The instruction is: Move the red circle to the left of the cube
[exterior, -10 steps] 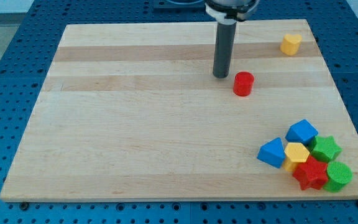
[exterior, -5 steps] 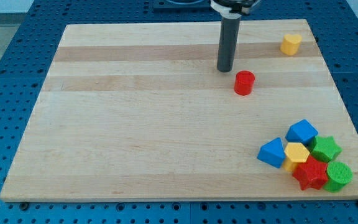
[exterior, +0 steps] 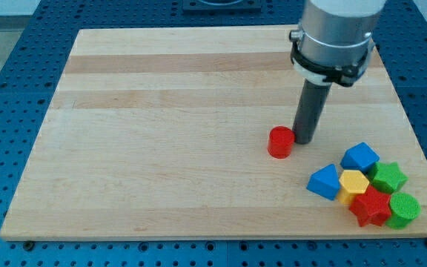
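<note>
grn star (exterior: 388, 176); grn circle (exterior: 404, 209); red star (exterior: 370, 207); yel hexagon (exterior: 353, 182); wood board (exterior: 161, 148)

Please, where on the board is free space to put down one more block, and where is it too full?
Free: the whole stretch of the wooden board toward the view's left of the red circle, and the strip along the view's top. Crowded: the view's bottom right, where the blue cube and other blocks cluster. My tip sits beside the red circle's right.

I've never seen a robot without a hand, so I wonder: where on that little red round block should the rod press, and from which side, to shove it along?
My tip cannot grip, only push. It stands at the red circle's right side, seemingly touching. The block is a short upright cylinder, so pressing the middle of that curved wall should slide it straight toward the view's left; off-centre contact would probably let it slip aside.
</note>
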### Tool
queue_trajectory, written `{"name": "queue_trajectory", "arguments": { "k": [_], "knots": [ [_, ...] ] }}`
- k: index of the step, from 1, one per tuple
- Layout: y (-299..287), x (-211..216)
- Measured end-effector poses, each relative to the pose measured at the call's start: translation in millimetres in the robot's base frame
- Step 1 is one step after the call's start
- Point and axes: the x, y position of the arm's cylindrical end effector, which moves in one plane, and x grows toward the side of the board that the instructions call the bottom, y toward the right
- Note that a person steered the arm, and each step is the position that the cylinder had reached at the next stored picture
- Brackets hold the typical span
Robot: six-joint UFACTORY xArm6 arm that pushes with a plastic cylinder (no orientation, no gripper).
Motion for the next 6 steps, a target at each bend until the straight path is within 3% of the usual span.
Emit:
{"name": "queue_trajectory", "arguments": {
  "k": [1,3,4,6],
  "knots": [
    [-28,-14],
    [-101,29],
    [-87,29],
    [-3,28]
  ]
}}
